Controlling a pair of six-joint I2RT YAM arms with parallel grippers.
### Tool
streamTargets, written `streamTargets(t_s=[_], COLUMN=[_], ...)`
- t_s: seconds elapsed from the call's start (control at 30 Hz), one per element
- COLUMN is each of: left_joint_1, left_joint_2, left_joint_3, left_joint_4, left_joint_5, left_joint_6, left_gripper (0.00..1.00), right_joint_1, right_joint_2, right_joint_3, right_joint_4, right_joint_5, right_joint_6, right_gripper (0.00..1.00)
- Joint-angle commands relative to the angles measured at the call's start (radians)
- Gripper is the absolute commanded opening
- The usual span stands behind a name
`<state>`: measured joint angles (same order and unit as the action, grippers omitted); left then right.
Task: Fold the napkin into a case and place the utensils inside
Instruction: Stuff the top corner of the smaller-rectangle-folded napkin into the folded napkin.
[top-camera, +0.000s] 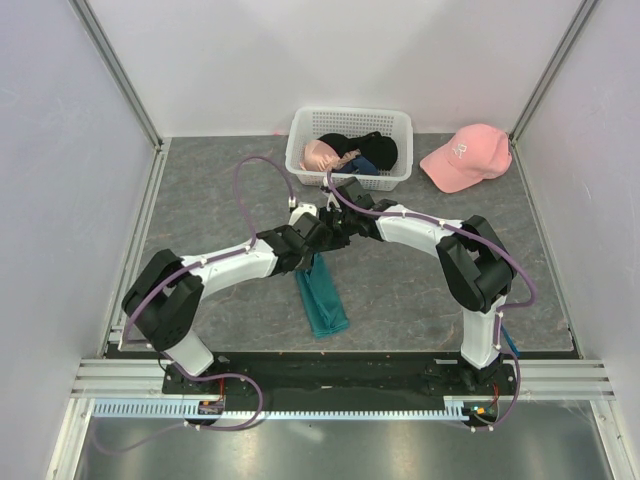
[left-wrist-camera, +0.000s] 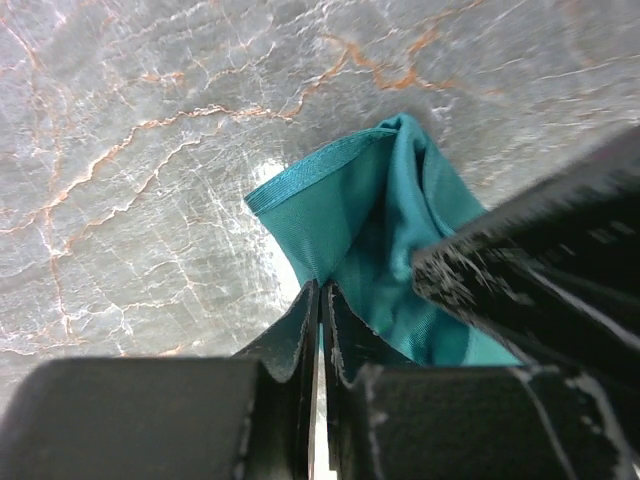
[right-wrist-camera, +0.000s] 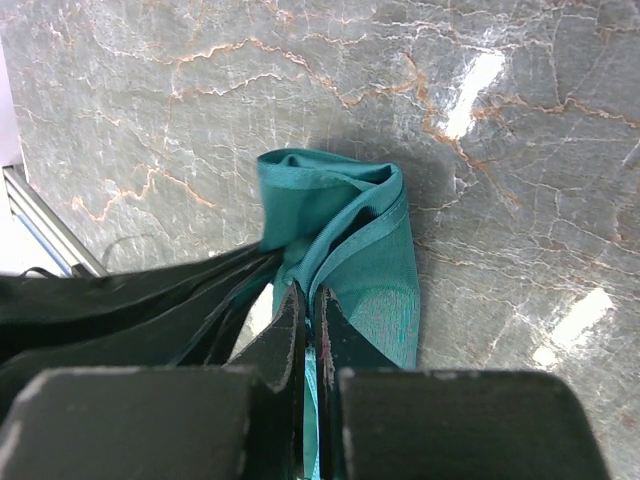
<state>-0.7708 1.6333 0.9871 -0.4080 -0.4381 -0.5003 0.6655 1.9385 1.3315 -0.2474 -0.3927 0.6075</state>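
Both arms reach inward and meet just above the centre of the top view, over the grey marbled table (top-camera: 220, 180). The napkin (top-camera: 325, 300) lies as a narrow teal strip, folded lengthwise. It runs from the point where the grippers meet down toward the lower centre of the frame, slightly slanted, with its lower end flat on the table. Its upper end is gathered and lifted between the two grippers. The left gripper (left-wrist-camera: 320, 290) has its jaws pressed together with only a sliver between them. A thin line of teal shows in that gap, so it is pinching a fold of the napkin. In the left wrist view the cloth's hemmed edge fans out above the fingertips, toward the centre of the frame. The right gripper (right-wrist-camera: 308, 298) is likewise clamped narrow on the cloth, with a teal edge running down between its fingers. In the right wrist view the bunched end of the napkin stands up in layered folds at the centre of the frame. The two grippers sit just beside each other, each one's black fingers visible in the other's wrist view. At the top centre of the top view stands a white lattice basket (top-camera: 404, 140) holding a black garment (top-camera: 372, 148) and a pink garment (top-camera: 320, 153). A pink cap (top-camera: 465, 155) lies on the table to the right of it.
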Motion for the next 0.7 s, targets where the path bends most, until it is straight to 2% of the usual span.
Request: streamTargets(t_s=[0.0, 0.23, 0.43, 0.67], left_joint_1=[0.014, 0.048, 0.07, 0.085], left_joint_2=[-0.076, -0.073, -0.073, -0.073], left_joint_3=[-0.015, -0.027, -0.042, -0.065], left_joint_4=[0.044, 0.061, 0.066, 0.083], left_joint_5=[0.036, 0.139, 0.17, 0.219], left_joint_6=[-0.036, -0.057, -0.076, -0.101], left_gripper=[0.06, 0.05, 0.04, 0.02], right_joint_1=[0.008, 0.029, 0.036, 0.04], right_joint_2=[0.007, 0.027, 0.066, 0.132], right_joint_3=[-0.009, -0.023, -0.052, -0.068], right_joint_4=[0.043, 0.097, 0.155, 0.295], right_joint_5=[-0.032, -0.043, -0.048, -0.045], right_joint_6=[0.026, 0.077, 0.135, 0.158], right_gripper=[0.0, 0.0, 0.0, 0.0])
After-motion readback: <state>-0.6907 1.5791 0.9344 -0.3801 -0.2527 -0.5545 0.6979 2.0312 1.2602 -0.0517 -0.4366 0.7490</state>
